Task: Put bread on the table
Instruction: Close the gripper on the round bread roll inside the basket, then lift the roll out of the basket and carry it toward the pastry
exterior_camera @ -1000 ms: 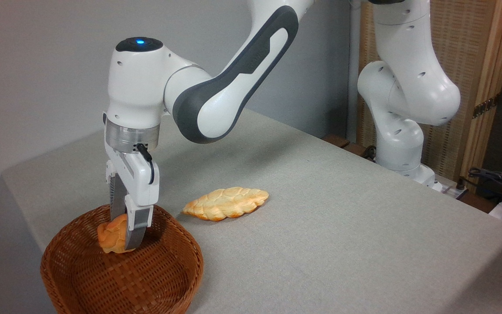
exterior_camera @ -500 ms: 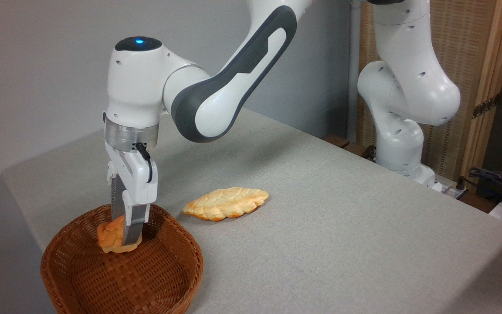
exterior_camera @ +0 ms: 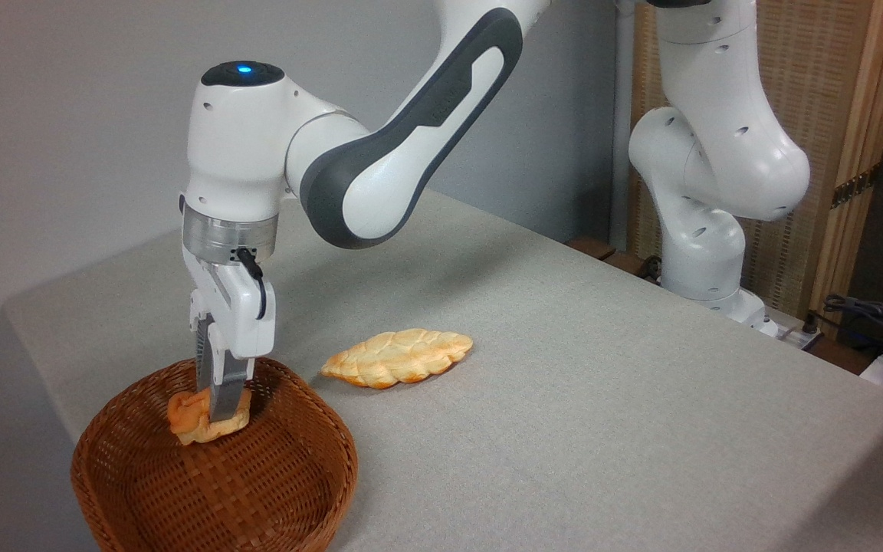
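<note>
Pincer: my gripper (exterior_camera: 215, 414) is pointing down into the basket (exterior_camera: 257, 491), fingers pinching the bread (exterior_camera: 188, 418) at one end so it cannot roll out.
Bread: it is sitting inside the basket toward the rim's 11 o'clock, just above the weave as far as I can judge.
Table (exterior_camera: 564, 383): I am aiming for bare grey cloth, the task's goal.
Braided loaf (exterior_camera: 397, 356): it is lying at 2 o'clock from the basket, so I am planning a drop spot clear of it.
</note>
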